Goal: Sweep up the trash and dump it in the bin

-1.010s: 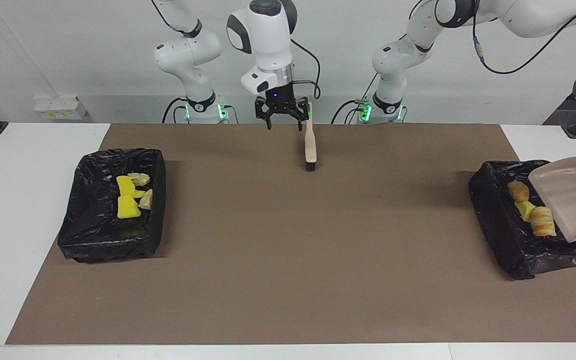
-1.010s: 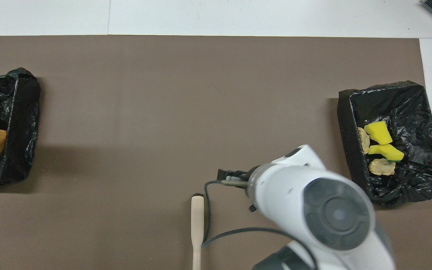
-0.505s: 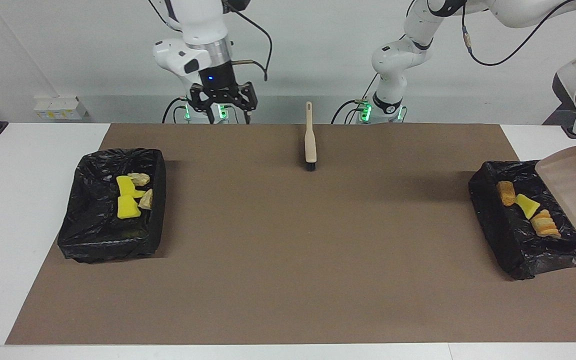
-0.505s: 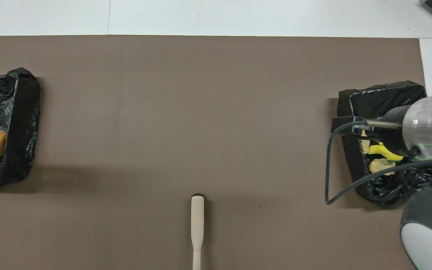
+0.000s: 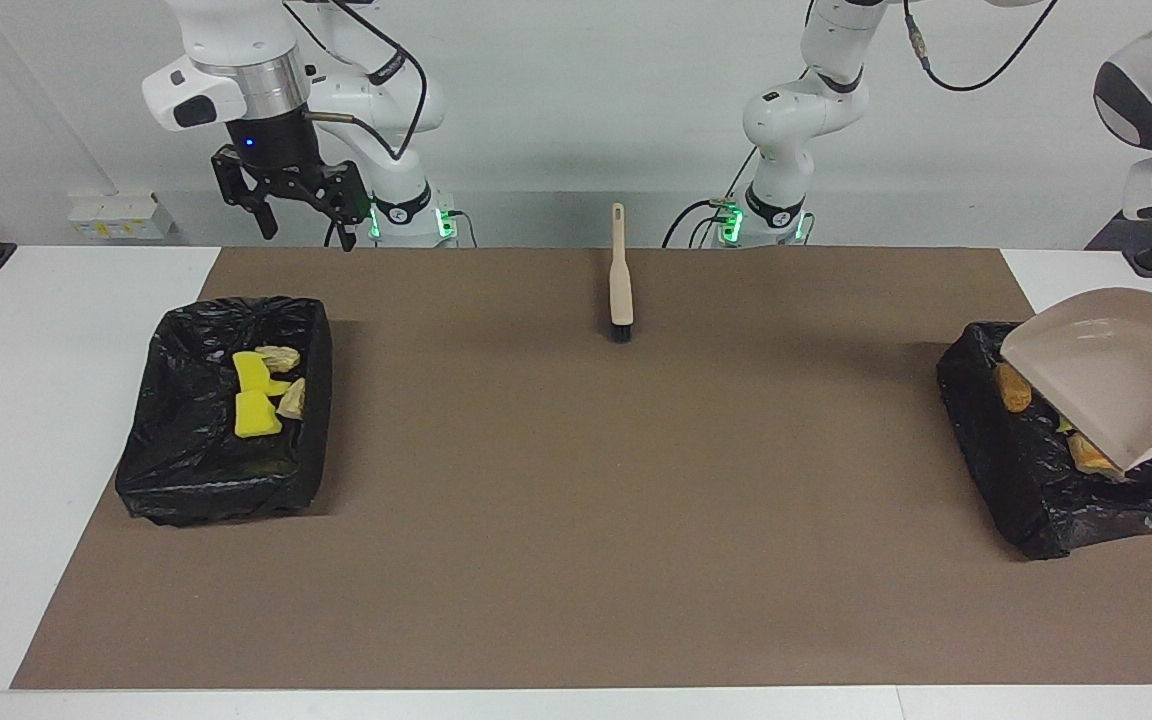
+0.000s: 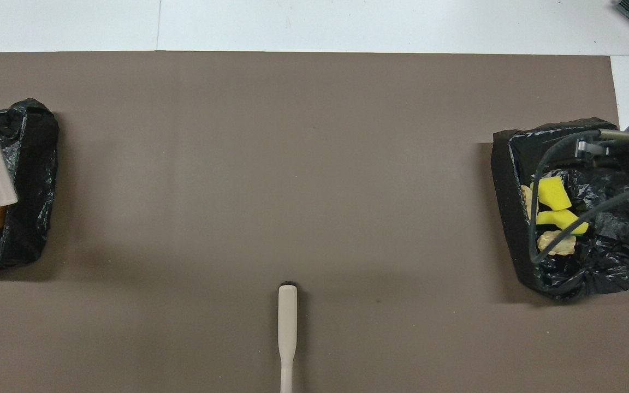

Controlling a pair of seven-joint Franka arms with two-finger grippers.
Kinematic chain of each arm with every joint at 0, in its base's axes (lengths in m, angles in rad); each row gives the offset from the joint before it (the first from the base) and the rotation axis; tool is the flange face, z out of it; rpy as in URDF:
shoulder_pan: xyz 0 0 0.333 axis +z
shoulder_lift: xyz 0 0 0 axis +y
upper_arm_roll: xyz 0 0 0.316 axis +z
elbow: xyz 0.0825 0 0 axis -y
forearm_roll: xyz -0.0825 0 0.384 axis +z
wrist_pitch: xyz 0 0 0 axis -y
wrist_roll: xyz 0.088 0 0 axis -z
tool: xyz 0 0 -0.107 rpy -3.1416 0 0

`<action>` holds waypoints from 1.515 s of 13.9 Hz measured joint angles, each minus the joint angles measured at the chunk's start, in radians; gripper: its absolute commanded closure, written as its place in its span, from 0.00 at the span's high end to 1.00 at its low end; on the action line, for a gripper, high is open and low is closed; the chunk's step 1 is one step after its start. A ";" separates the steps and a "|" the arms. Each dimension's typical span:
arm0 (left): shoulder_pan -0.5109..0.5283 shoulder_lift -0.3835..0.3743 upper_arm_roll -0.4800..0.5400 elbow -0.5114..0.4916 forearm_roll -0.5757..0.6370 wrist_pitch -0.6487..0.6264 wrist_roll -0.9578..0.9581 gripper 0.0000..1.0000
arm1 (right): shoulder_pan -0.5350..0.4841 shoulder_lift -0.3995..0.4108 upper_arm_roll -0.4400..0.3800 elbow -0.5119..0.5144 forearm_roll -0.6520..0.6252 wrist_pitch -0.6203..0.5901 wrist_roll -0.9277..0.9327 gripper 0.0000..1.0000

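Facing view, nearest the robots: right arm raised, wrist pointing straight down, right tool (image 5: pixel 301 215) spread wide and empty above the table (image 5: pixel 56 400) edge. Well apart from it toward the left arm, brush (image 5: pixel 620 280) lying free on the mat (image 5: pixel 576 500). Below that tool, right arm's bin (image 5: pixel 186 470) holding four pieces of trash (image 5: pixel 258 388). Left arm stretched outward, left tool out of frame, clamped on the tilted dustpan (image 5: pixel 1116 380) over left arm's bin (image 5: pixel 1016 480), more trash beneath.

- A plain pale wall (image 5: pixel 636 90) is standing along the white table's (image 5: pixel 56 330) robot-side edge.
- A brown mat (image 5: pixel 576 520) is covering most of it.
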 measured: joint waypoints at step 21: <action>-0.652 0.176 -0.027 -0.212 -0.622 0.198 -1.510 0.00 | -0.032 0.018 -0.018 0.027 0.001 -0.003 -0.117 1.00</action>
